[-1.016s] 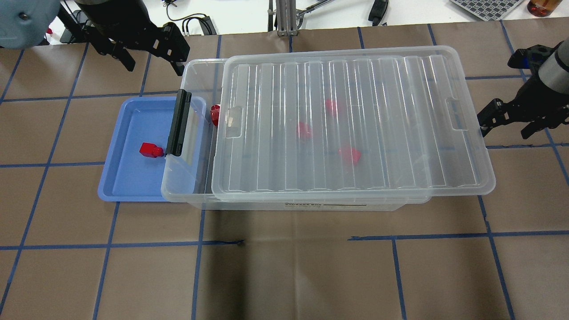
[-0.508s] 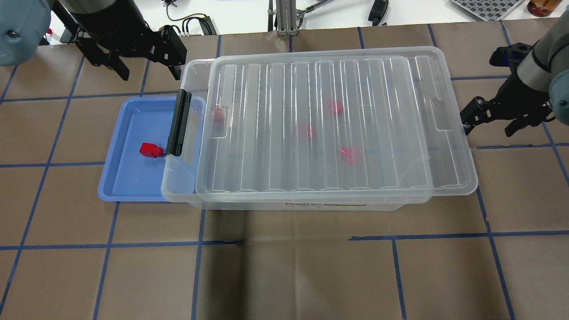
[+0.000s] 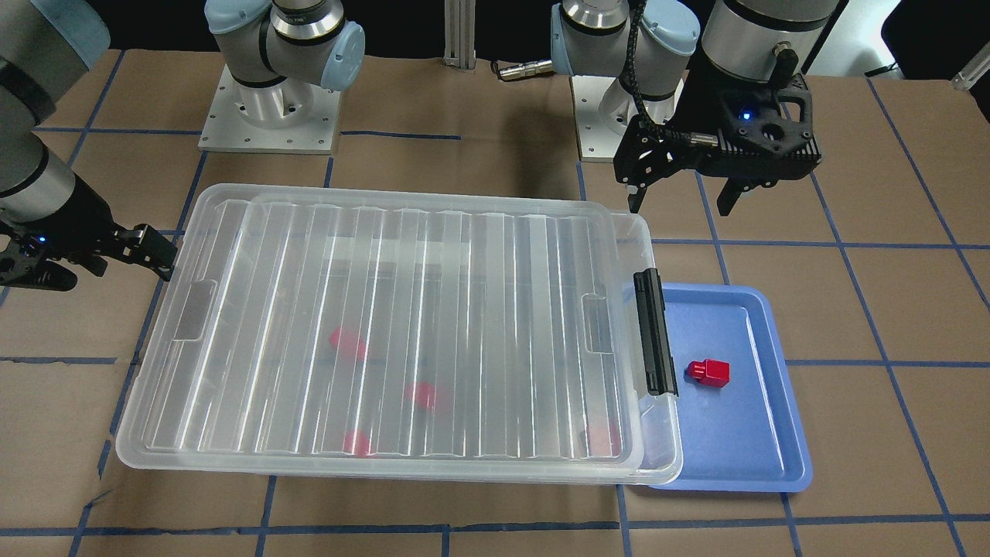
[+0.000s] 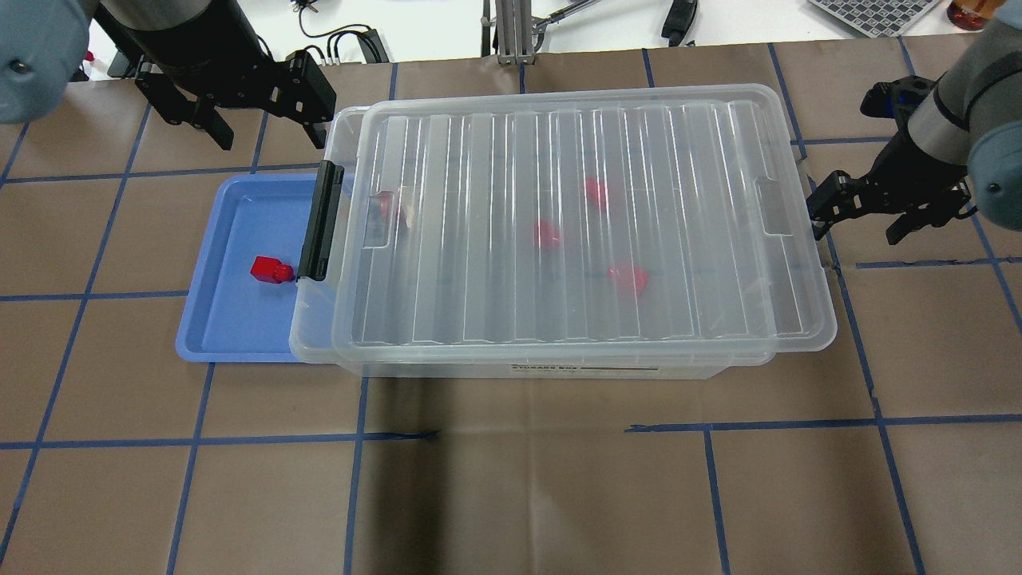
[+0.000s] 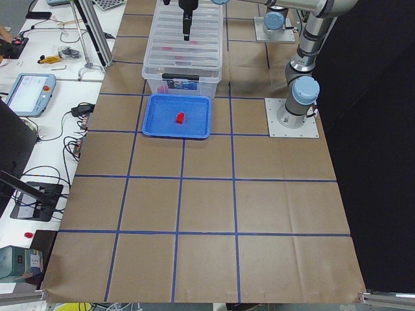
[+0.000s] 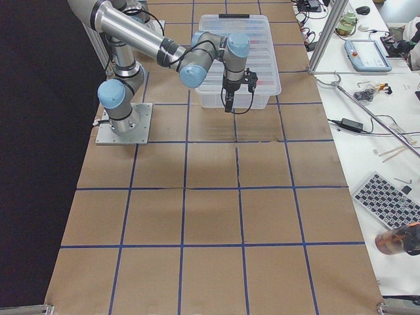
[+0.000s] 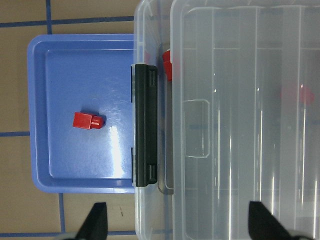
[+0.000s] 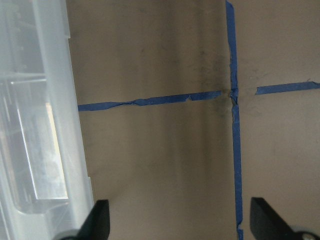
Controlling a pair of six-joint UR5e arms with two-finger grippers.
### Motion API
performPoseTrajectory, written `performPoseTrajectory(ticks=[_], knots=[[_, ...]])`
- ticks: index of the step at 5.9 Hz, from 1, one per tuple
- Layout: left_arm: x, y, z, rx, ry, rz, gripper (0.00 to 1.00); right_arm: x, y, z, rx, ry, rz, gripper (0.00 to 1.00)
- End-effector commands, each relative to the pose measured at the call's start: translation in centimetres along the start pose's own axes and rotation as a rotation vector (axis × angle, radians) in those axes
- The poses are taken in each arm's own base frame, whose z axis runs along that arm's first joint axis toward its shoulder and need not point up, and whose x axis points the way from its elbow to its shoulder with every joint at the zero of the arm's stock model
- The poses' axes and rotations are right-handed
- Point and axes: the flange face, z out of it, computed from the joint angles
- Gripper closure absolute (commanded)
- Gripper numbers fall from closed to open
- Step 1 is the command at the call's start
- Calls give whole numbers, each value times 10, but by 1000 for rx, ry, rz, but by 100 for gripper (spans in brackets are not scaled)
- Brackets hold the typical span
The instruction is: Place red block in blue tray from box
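Note:
One red block (image 4: 271,270) lies in the blue tray (image 4: 231,323), also seen in the front view (image 3: 710,373) and the left wrist view (image 7: 87,120). The box (image 4: 519,369) overlaps the tray's right side, its black latch (image 4: 319,224) over the tray. The ribbed lid (image 4: 687,239) covers almost all of the box. Several red blocks (image 4: 547,234) show blurred under it. My left gripper (image 4: 270,136) is open and empty, beyond the tray's far edge. My right gripper (image 4: 858,231) is open, one finger against the lid's right edge.
Brown paper with a blue tape grid covers the table. The arm bases (image 3: 271,116) stand behind the box. An aluminium post (image 4: 511,32), cables and a keyboard (image 4: 878,12) lie along the far edge.
The lid has slid to the left over the box and now hides the block near the latch end. My right gripper moved left with the lid's edge. My left gripper barely moved.

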Motion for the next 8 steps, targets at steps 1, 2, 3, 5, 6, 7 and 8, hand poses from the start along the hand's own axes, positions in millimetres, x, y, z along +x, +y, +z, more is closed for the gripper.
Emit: performPoseTrajectory(ticks=[1,2,3,5,6,7,8], knots=[[-3,0,0,0,-1,-5,2,-20,0,0,6,-8,-22,0],[-4,0,-1,1,-1,-4,2,-28,0,0,8,-6,-21,0],[-5,0,-1,1,-1,-5,2,-27,-2,-4,14,9,-27,0],[-5,-1,0,0,1,-5,2,-22,-13,-34,64,47,-39,0],[-5,-1,0,0,1,-5,2,-20,-17,-75,93,89,-41,0],[-5,-1,0,0,1,-5,2,-24,-13,-112,80,85,-35,0],[-6,-1,0,0,-1,-5,2,-39,-4,-136,52,72,-50,0]])
